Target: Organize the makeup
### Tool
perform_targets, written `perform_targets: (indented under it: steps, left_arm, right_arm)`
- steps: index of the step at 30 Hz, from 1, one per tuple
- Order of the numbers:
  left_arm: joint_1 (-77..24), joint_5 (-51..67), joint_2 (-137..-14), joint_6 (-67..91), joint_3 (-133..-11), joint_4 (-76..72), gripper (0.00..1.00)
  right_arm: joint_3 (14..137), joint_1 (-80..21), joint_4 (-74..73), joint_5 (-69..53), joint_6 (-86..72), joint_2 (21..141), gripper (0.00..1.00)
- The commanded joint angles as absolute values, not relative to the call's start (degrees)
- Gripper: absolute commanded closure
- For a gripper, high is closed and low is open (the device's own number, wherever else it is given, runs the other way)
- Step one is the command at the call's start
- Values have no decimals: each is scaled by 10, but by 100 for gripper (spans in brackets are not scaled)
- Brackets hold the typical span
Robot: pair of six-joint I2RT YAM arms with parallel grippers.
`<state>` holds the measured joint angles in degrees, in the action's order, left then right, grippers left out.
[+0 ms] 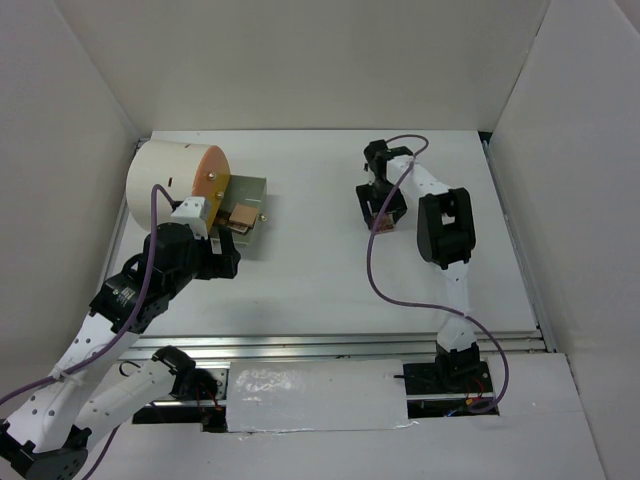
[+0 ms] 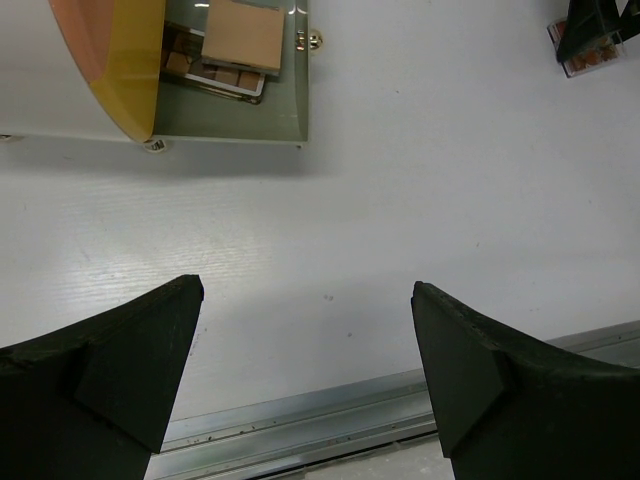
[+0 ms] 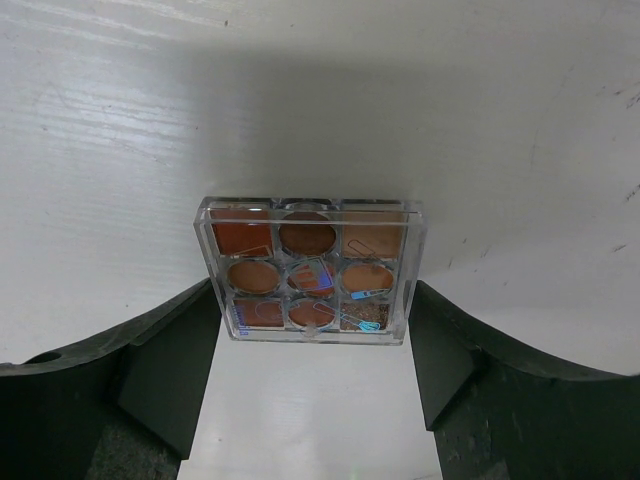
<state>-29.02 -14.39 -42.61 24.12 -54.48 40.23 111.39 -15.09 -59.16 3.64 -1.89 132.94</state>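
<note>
My right gripper [image 3: 313, 312] is down on the table [image 3: 520, 120] with its jaws parted to just the width of a small square palette [image 3: 310, 268]. The palette's near end sits between the two black fingers [image 3: 165, 375], one close against each side. I cannot tell from the wrist view whether they are pressing on it or only flanking it. The palette is a clear plastic case lying flat, holding nine pans in three rows of three. The pans are brown, rust and orange, a few of them glittery, and a bluish sheen shows on the lid. Its far end sticks out ahead of the fingertips. My left gripper [image 2: 310, 370] is spread wide with nothing between its fingers. Ahead of it and off to its left, a grey drawer tray [image 2: 290, 105] stands pulled out from the white cylinder [image 1: 165, 170] with the orange front [image 2: 125, 60]. Inside the tray a flat square peach palette [image 2: 243, 33] lies on top of a brown-toned eyeshadow palette [image 2: 222, 78].
</note>
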Motion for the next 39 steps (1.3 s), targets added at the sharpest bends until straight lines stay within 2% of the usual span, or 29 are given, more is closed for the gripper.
perform_targets:
  steps: [1,11,18,23,25,30,32,39]
  left_arm:
    - [-287,-155,-426,236,-548,381,1]
    - [-288,-164,-430,242,-551,385,0]
    - [-287,-203,-430,284,-566,393,1]
    - [-286,-214,-424,317,-581,387,1]
    - [-282,-230,-415,324,-577,385,1]
    - [-265,-303,-378,340,-560,409,1]
    - [-265,-320,-365,347,-558,417,1]
    - [-265,-331,-312,345,-546,410,1]
  right_arm:
    - [1089,-166,-577,70,-34,1303,42]
    - [984,-167,-491,5,-48,1229,44]
    - [906,-187,-432,-72,-53,1115,45]
    - [911,-243,-418,-104,-52,1085,45]
    - [927,-262,-404,-158,-61,1090,45]
    - [1002,-340,-308,-229,-155,1122,43]
    - [1012,-363,-217,-242,-207,1136,42]
    - [945,-388,113,-224,-450,1167,44]
